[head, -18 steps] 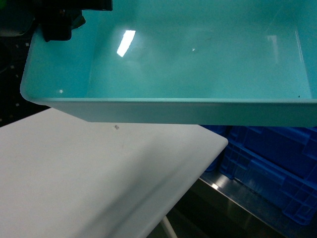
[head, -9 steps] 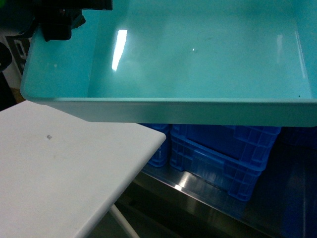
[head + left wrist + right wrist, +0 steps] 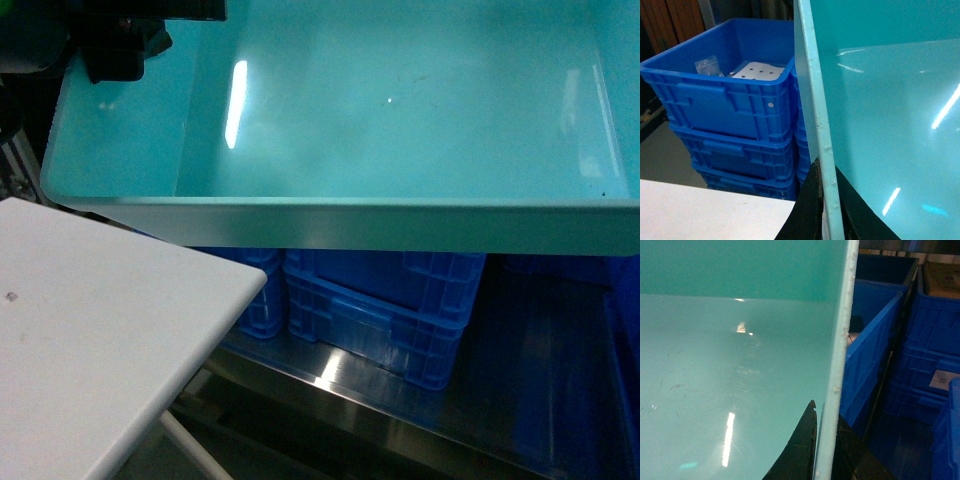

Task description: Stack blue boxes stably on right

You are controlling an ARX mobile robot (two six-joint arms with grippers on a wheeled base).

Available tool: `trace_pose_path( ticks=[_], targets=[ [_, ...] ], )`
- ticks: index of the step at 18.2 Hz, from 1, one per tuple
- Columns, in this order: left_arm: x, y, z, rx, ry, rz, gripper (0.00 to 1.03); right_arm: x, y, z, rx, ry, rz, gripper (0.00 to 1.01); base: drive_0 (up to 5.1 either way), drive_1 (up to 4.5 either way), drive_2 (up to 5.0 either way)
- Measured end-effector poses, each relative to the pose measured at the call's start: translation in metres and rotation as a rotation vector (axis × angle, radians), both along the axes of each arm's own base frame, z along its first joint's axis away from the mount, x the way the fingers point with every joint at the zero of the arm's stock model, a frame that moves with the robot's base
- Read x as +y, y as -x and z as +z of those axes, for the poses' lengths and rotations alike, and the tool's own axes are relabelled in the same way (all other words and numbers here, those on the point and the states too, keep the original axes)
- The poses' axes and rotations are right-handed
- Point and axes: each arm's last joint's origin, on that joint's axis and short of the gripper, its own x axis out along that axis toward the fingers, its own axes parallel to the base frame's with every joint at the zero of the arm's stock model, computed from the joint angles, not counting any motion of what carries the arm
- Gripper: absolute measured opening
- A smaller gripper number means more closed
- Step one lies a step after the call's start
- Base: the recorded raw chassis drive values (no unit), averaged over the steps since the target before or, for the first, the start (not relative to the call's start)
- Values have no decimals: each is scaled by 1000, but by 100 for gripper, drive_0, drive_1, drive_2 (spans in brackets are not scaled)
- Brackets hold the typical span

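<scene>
Item: one light turquoise tub (image 3: 400, 110), rectangular, of smooth glossy plastic with tapered walls, a flat bottom and a rolled rim, lidless; streaks of reflected light lay across its inner floor, along with a few faint scuffs. It was held aloft, filling the upper part of the head view, above the corner of a white table (image 3: 90, 340) and above dark-blue crates (image 3: 385, 305). Left gripper (image 3: 826, 200): black fingers closed on the tub's left rim, one finger on each face of the wall, the rim edge showing small moulded nubs. Right gripper (image 3: 825, 445): black fingers likewise clamped on the right rim, one inside and one outside the wall. The table was matte white with a rounded corner and one small dark speck on its surface. The crates were dark-blue ribbed plastic with recessed handle panels, stacked several high in the left wrist view; the topmost held a white perforated sheet (image 3: 757, 71) and a clear bag (image 3: 709, 66). More crates (image 3: 930, 340) of the same kind stood to the right in the right wrist view. The crates in the head view rested on a shiny metal surface (image 3: 380, 400).
</scene>
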Motion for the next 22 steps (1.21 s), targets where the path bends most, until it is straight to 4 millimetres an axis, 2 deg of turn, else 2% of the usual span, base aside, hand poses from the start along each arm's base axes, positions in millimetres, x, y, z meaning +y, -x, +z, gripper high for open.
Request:
trace_pose_path(
  ticks=[19, 22],
  targets=[
    [0, 0, 0, -1, 0, 0, 2, 0, 0, 0, 0, 0, 0, 7, -155, -155, -155],
    [0, 0, 0, 0, 0, 0, 2, 0, 0, 0, 0, 0, 1, 7, 438, -240, -240]
  ],
)
